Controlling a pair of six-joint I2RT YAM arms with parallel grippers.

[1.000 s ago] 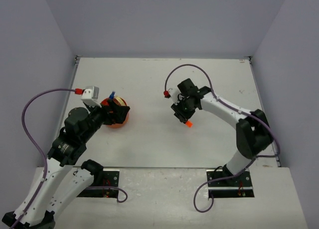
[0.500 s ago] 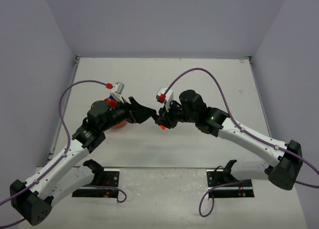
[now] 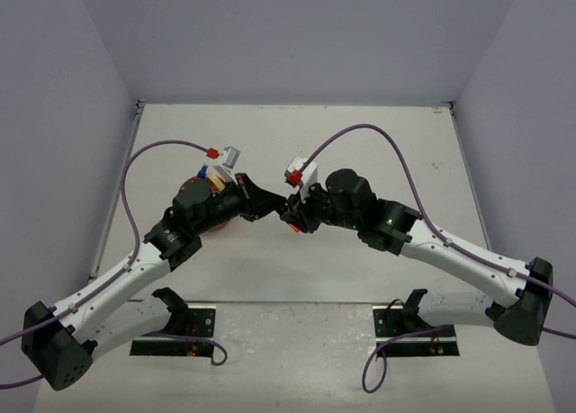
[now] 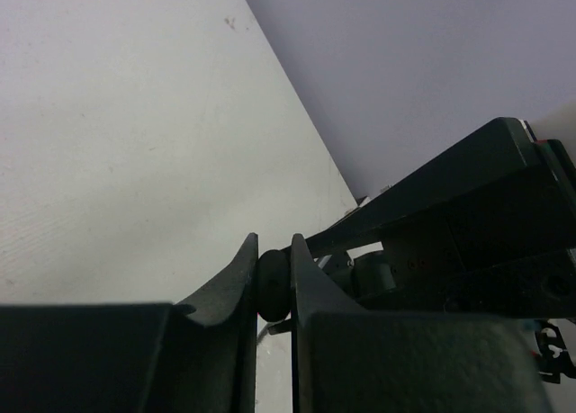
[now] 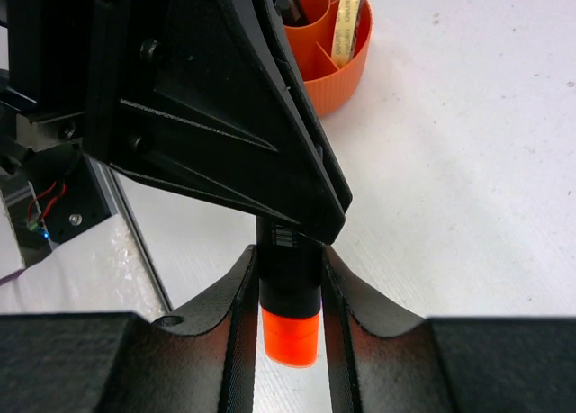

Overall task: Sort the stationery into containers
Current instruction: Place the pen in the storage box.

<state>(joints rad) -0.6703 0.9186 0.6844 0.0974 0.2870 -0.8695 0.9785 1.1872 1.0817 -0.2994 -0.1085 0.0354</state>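
A black highlighter [image 5: 290,269] with an orange end [image 5: 290,336] hangs above the table between both arms. My right gripper [image 5: 288,255] is shut on its barrel, just above the orange end. My left gripper [image 4: 274,251] is shut on the highlighter's round black end [image 4: 273,282]. From above, the left gripper [image 3: 274,202] and the right gripper [image 3: 292,217] meet tip to tip at the table's middle, the orange end [image 3: 293,228] showing below them. The round orange tub [image 5: 337,80] stands behind with a yellowish ring [image 5: 347,22] upright in one compartment. From above, the tub [image 3: 220,222] is mostly under the left arm.
A blue-capped bottle [image 3: 204,171] pokes up from the tub's far side. Purple cables loop over both arms. The arm bases [image 3: 184,323] sit at the near edge. Grey walls close in the white table [image 3: 378,143] on three sides.
The left arm swung from over the tub to the table's middle and its jaws closed on the highlighter's black end. The right arm carried the highlighter leftward to meet it.
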